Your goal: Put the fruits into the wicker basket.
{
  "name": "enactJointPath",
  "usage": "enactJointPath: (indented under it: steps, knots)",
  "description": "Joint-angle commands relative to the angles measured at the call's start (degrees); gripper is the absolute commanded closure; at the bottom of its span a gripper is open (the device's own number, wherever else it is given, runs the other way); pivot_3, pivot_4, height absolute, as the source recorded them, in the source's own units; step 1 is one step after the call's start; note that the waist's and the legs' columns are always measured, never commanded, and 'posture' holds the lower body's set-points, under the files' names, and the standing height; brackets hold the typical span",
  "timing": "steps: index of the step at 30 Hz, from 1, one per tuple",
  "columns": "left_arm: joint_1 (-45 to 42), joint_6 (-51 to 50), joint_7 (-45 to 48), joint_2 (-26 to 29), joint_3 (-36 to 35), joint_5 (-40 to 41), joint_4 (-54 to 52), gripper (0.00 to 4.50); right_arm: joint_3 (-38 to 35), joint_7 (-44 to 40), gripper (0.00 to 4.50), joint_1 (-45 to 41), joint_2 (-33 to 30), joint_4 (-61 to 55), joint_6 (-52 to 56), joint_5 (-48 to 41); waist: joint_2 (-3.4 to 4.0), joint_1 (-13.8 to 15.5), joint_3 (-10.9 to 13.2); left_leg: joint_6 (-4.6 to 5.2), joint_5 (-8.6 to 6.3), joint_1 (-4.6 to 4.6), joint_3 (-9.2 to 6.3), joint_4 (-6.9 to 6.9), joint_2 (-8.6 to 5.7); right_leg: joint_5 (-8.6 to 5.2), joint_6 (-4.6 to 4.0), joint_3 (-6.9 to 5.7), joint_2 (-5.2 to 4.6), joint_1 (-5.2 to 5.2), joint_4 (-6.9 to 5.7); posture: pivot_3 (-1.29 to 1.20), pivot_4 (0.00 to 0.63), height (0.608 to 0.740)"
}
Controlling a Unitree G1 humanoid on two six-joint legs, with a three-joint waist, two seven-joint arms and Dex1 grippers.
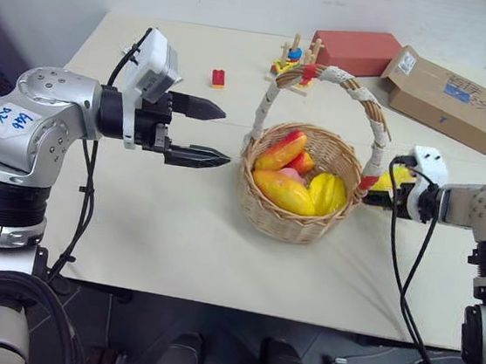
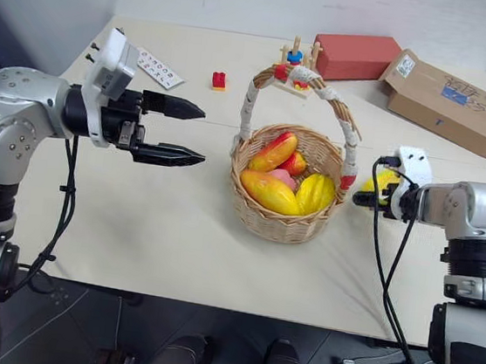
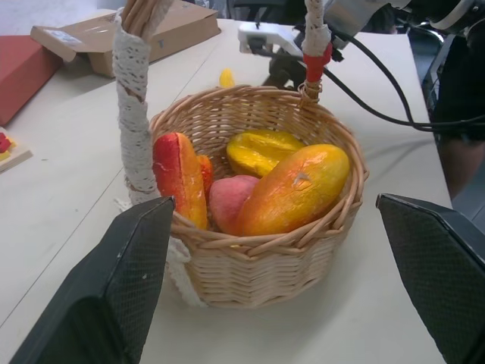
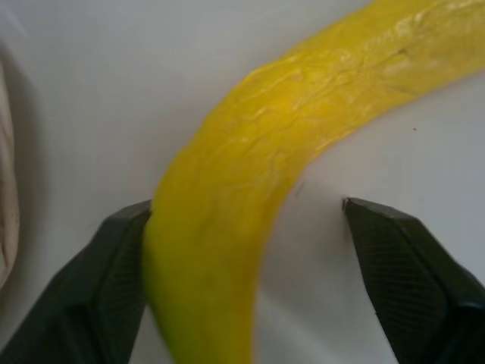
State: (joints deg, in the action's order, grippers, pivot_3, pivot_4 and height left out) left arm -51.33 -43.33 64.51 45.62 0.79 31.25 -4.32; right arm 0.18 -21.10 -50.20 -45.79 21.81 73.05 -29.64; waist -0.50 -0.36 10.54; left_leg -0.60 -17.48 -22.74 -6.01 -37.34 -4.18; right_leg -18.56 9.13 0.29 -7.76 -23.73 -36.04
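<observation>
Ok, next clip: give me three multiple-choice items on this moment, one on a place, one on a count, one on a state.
1. Where is the banana?
A. in the wicker basket
B. on the table beside the basket
C. on the red box

2. How many boxes stand at the table's far edge?
A. one
B. two
C. four

3. How do the left gripper's jaws stand?
A. open, empty
B. shut on a mango
C. shut on the basket's handle

Key: 1 B, it lies on the table between the right gripper fingers, outside the wicker basket. 2 B, a red box and a cardboard box. 3 A, the left gripper fingers are apart, nothing between.
</observation>
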Motion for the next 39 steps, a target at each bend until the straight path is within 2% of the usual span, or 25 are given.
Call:
enactJointPath:
  steps: [1, 3, 6, 11, 13, 15, 22, 27, 30, 39]
  knots:
    - [1.12, 2.14, 0.85, 0.87, -2.19, 0.71, -2.20, 0.00, -1.53, -2.91, 1.93, 0.56, -1.40, -0.16, -1.78, 1.83, 0.00, 0.00, 0.00, 0.00, 0.00, 0.00, 0.02, -0.03, -0.01, 0.00, 0.00, 0.00, 0.00, 0.00, -0.01, 0.00, 0.150, 0.740]
    - [2.29, 3.54, 1.52, 0.88, -3.20, 1.23, -2.28, 0.00, -2.74, -5.47, 2.66, 2.17, -2.56, -1.62, -4.35, 2.10, 0.00, 0.01, 0.00, -0.01, 0.00, 0.00, 0.03, -0.10, -0.01, 0.01, 0.01, 0.00, 0.06, 0.00, -0.04, 0.00, 0.150, 0.740]
    - [5.03, 5.62, 2.43, 0.80, -5.59, 2.36, -2.15, 0.00, -3.75, -14.10, 3.61, 7.41, -6.57, -6.62, -13.40, 2.13, 0.00, 0.05, 0.00, -0.02, 0.01, 0.00, 0.05, -0.19, 0.00, 0.01, 0.01, 0.00, 0.07, 0.00, -0.12, 0.00, 0.150, 0.740]
    - [9.53, 6.99, 2.28, 0.82, -9.09, 3.50, -1.43, 0.00, -7.57, -31.12, 3.63, 11.66, -10.17, -10.53, -35.58, 1.67, 0.00, -0.23, 0.00, 0.02, -0.01, -0.03, 0.18, -0.53, -0.02, 0.08, 0.13, 0.06, 0.04, 0.01, -0.31, 0.00, 0.150, 0.740]
    - [11.79, 7.79, 2.22, 0.80, -10.49, 3.78, -0.74, 0.00, -9.83, -38.11, 3.63, 7.67, -8.67, -10.44, -40.19, -1.79, 0.00, -0.80, 0.00, 0.03, -0.01, -0.01, 0.29, -0.65, 0.01, 0.11, 0.19, 0.08, 0.05, 0.02, -0.39, 0.00, 0.150, 0.740]
    - [12.97, 8.17, 1.66, 0.39, -11.07, 3.85, -0.32, 0.00, -7.81, -42.59, 3.63, 2.33, -7.43, -8.31, -39.90, -2.35, 0.03, -1.45, 0.02, 0.00, 0.00, 0.15, 0.35, -0.69, 0.04, 0.12, 0.20, 0.10, 0.05, 0.08, -0.33, 0.00, 0.150, 0.740]
    - [13.87, 9.23, 0.21, -1.26, -9.98, 3.27, -0.38, 0.00, 3.36, -52.89, 3.63, -17.41, 2.74, 14.70, -48.87, 8.50, 0.00, -1.44, 0.01, -0.05, -0.03, 0.43, 0.39, -0.60, 0.40, 0.18, 0.04, 0.08, 0.14, 0.17, -0.42, 0.00, 0.150, 0.740]
    - [15.33, 8.55, -1.17, -0.84, -10.83, 3.56, -1.95, 0.00, 7.28, -57.95, 3.63, -25.17, 7.98, 30.17, -54.73, 15.32, 0.01, -1.33, 0.01, -0.03, -0.04, 0.19, 0.25, -0.55, 0.32, 0.27, -0.10, 0.02, 0.08, -0.03, -0.49, 0.00, 0.150, 0.740]
    - [16.95, 8.13, -2.46, -0.28, -12.05, 3.96, -3.36, 0.00, 8.13, -62.15, 3.63, -27.85, 9.94, 35.09, -55.97, 17.54, 0.01, -1.47, 0.01, 0.00, -0.10, 0.18, 0.23, -0.53, 0.31, 0.28, -0.12, -0.05, 0.05, -0.02, -0.42, 0.00, 0.150, 0.740]
    - [18.57, 8.26, -4.74, -0.30, -13.29, 4.09, -4.18, 0.00, 6.20, -67.62, 0.69, -32.40, 11.41, 43.22, -61.37, 21.38, 0.02, -1.59, 0.02, -0.09, -0.10, 0.23, 0.27, -0.66, 0.36, 0.29, -0.13, -0.09, 0.10, -0.01, -0.53, 0.00, 0.150, 0.740]
